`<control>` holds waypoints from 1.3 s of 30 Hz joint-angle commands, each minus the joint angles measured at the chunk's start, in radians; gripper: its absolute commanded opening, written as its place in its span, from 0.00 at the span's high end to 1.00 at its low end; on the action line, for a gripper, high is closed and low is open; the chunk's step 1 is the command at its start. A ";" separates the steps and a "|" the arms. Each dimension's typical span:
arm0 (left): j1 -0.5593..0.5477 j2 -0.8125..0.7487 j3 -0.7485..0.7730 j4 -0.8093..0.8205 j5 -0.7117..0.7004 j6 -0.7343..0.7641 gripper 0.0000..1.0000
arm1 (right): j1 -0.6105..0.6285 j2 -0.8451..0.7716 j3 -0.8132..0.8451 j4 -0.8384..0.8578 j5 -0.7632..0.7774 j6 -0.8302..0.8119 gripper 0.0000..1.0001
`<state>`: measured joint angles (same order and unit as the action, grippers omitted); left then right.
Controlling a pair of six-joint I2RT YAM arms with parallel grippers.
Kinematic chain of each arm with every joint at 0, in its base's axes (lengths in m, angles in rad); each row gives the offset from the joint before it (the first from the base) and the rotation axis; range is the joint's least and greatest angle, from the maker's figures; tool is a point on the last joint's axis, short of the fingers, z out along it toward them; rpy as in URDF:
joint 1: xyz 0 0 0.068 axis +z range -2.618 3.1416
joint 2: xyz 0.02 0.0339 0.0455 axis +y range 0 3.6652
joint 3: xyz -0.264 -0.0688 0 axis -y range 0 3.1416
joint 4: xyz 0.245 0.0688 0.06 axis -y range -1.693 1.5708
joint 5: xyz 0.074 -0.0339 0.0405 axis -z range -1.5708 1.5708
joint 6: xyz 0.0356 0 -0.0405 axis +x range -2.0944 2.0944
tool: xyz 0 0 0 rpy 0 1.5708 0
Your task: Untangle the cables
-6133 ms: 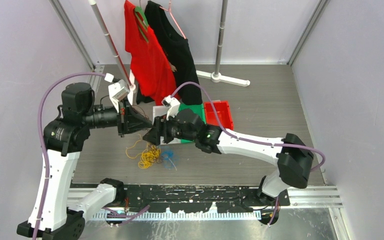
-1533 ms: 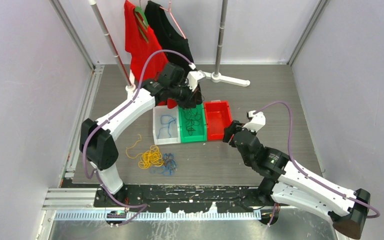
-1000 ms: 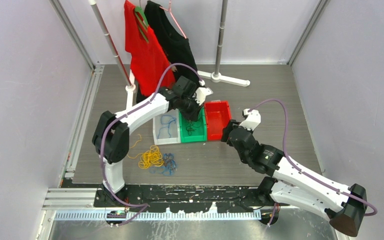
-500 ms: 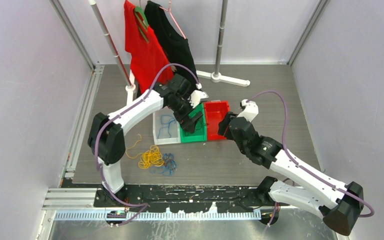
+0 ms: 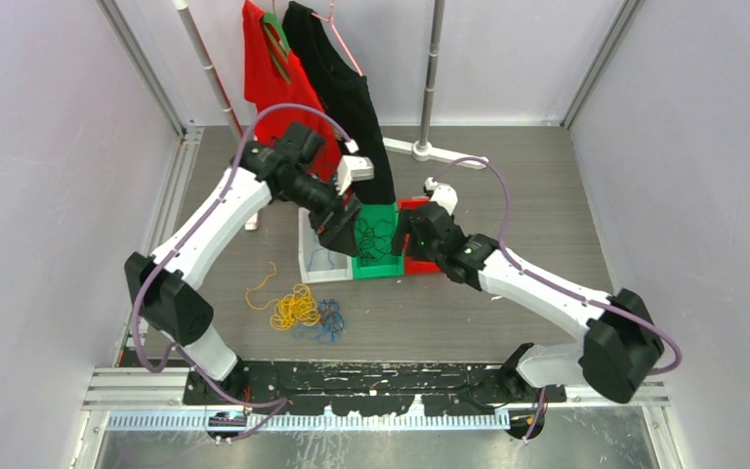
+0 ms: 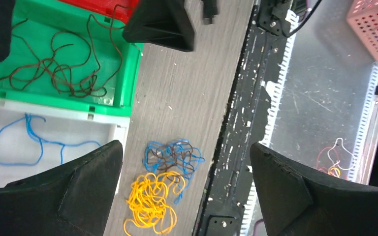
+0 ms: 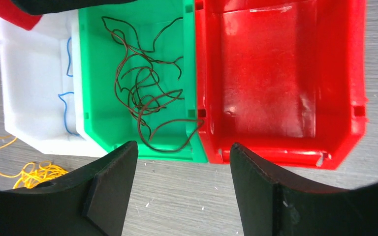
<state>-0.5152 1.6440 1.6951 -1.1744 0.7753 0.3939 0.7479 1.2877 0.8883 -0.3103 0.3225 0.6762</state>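
- While both arms reach out over the row of bins, we find the left end effector point(image 5: 340, 228) above the boundary between the white bin point(image 5: 323, 275) and the green bin point(image 5: 376, 272).
- We read the left end effector point(image 6: 184, 146) as fully open: its two black fingers stand wide apart and nothing lies between them.
- We locate the right end effector point(image 5: 406, 240) above the boundary between the green bin and the red bin point(image 7: 275, 73).
- We read the right end effector point(image 7: 183, 147) as open as well. Its fingers are spread and grip nothing.
- We find the main bunch of cables point(image 5: 305, 311) lying on the table point(image 5: 508, 205), on the near side of the white bin and apart from it.
- We distinguish two parts in that bunch: a yellow-orange bundle point(image 6: 150, 199) and a blue and dark knot point(image 6: 173, 157) touching it on one side.
- We note one loose yellow-orange strand point(image 5: 259, 285) trailing away from the bundle towards the left side of the table.
- We see one dark cable point(image 7: 139, 123) lying in loose loops on the floor of the green bin point(image 7: 98, 118), with one loop reaching the wall shared with the red bin.
- We see one blue cable point(image 6: 54, 143) lying inside the white bin point(image 6: 78, 128).
- We record the three bins side by side and touching, in the order white, green, red from left to right.
- We observe a red shirt point(image 5: 273, 78) and a black shirt point(image 5: 337, 78) hanging behind the bins.
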 commanded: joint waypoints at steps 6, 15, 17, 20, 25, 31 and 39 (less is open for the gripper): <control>0.199 -0.274 -0.069 -0.160 0.138 0.106 0.00 | -0.008 0.185 0.159 0.063 -0.033 -0.103 0.41; 0.271 -0.418 -0.192 -0.099 0.132 0.100 0.02 | -0.007 0.292 0.264 0.044 -0.052 -0.155 0.89; 0.288 -0.411 -0.192 -0.097 0.133 0.090 0.03 | -0.006 0.325 0.296 0.036 -0.057 -0.162 0.95; 0.322 -0.399 -0.192 -0.089 0.132 0.071 0.05 | -0.006 0.392 0.353 0.026 -0.070 -0.173 0.99; 0.383 -0.397 -0.185 -0.091 0.134 0.044 0.05 | 0.007 0.565 0.470 -0.010 -0.077 -0.199 0.99; 0.415 -0.405 -0.130 -0.166 0.042 0.050 0.01 | 0.050 0.707 0.590 -0.072 -0.017 -0.243 0.98; 0.435 -0.382 -0.082 -0.270 0.010 0.079 0.00 | 0.059 0.600 0.653 -0.127 0.031 -0.264 0.51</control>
<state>-0.0917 1.2587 1.5730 -1.3796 0.7994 0.4553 0.8066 2.0205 1.4769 -0.4294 0.3294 0.4343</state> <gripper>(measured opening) 0.994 0.378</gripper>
